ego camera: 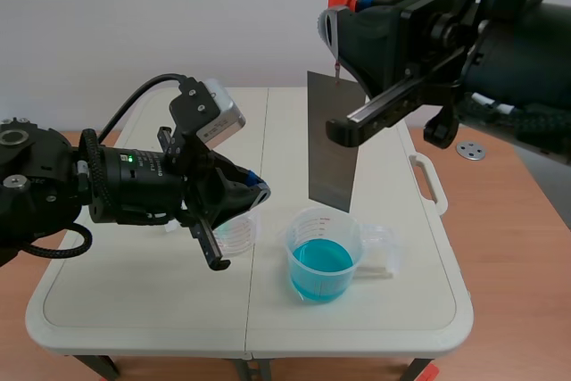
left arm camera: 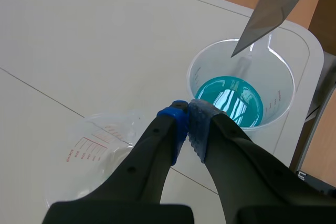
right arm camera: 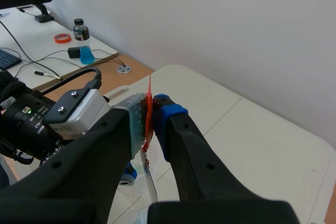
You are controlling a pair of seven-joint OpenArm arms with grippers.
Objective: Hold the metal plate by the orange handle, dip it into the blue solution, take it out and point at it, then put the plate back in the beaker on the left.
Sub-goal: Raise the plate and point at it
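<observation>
A grey metal plate (ego camera: 332, 140) hangs upright over the clear beaker of blue solution (ego camera: 323, 258), its lower edge just above the rim. My right gripper (ego camera: 335, 33) is shut on the plate's orange handle (right arm camera: 149, 109), which is pinched between its pads. The plate's bottom corner (left arm camera: 273, 3) hovers above the blue liquid (left arm camera: 230, 97). My left gripper (left arm camera: 188, 118) is shut on nothing. It sits low over the empty clear beaker (left arm camera: 100, 145), its tips aimed toward the blue beaker and the plate, a short gap away.
The clear plastic handle of the blue beaker points right. The white folding table (ego camera: 134, 301) has a handle (ego camera: 428, 183) at its right edge. On a desk beyond the table stand a small bottle (right arm camera: 81, 43) and a red tape roll (right arm camera: 62, 38).
</observation>
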